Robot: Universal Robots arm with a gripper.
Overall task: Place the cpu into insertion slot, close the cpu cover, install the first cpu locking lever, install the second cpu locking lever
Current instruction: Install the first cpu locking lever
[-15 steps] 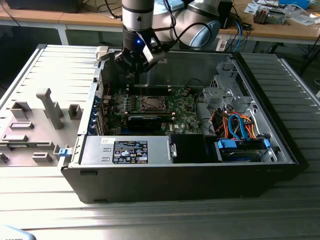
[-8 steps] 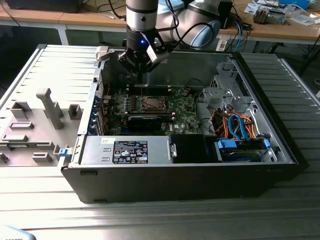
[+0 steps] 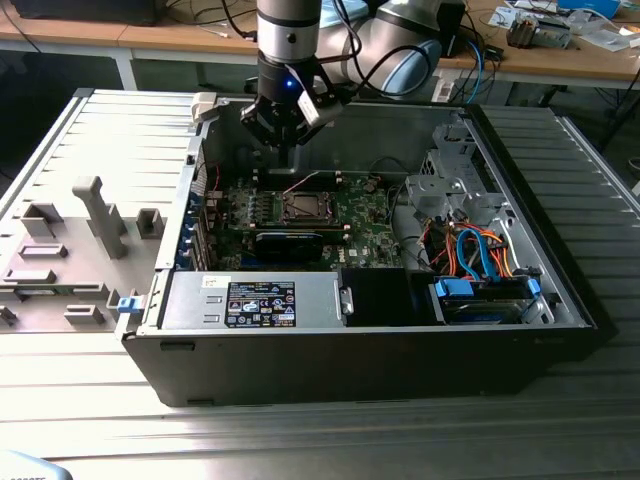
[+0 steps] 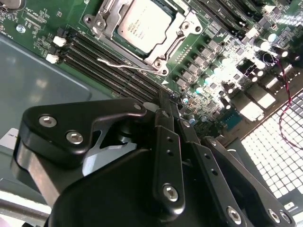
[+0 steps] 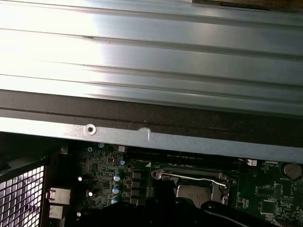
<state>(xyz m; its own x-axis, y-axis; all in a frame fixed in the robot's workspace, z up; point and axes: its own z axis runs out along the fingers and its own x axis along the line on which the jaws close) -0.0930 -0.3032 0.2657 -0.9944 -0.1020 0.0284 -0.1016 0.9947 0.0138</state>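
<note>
The cpu (image 4: 144,26) sits in the insertion slot (image 4: 163,53). The gripper (image 4: 170,113) hovers beside the slot, fingers (image 4: 166,142) closed and empty.

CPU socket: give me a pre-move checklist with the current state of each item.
1. cpu seated in insertion slot: ok, it lies flat inside.
2. cpu cover down: ok, the frame lies around the chip face.
3. Locking lever latched: no; the wire stands raised, angled away from the socket's side.
4. Other locking lever latched: cannot tell.
5. Gripper empty: ok, shut with nothing in it.
6. Gripper clear of the motherboard: ok, it hangs above the board, off to one side of the socket.
</note>
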